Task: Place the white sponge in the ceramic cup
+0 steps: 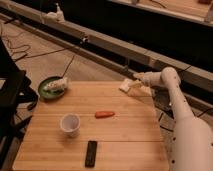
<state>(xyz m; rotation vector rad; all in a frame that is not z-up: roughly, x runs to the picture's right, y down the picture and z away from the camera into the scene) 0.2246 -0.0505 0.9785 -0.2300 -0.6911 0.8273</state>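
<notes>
— Where is the white sponge [126, 85]?
— Near the tip of the claw [132, 83]. The fingers stand wide and tilted beside it, at the far right corner of the counter [130, 137].
— Room to move?
— Bare wood runs from that corner to the ceramic cup [70, 124], which stands well apart at the near left. Only the carrot [104, 114] lies between them. The remote [91, 152] sits near the front edge, and the green plate [44, 92] is at the far left corner.

At the worktop's [127, 137] far right edge, the pincer [133, 83] stands open beside the white sponge [125, 86]; the cup [70, 125] stands near left.
</notes>
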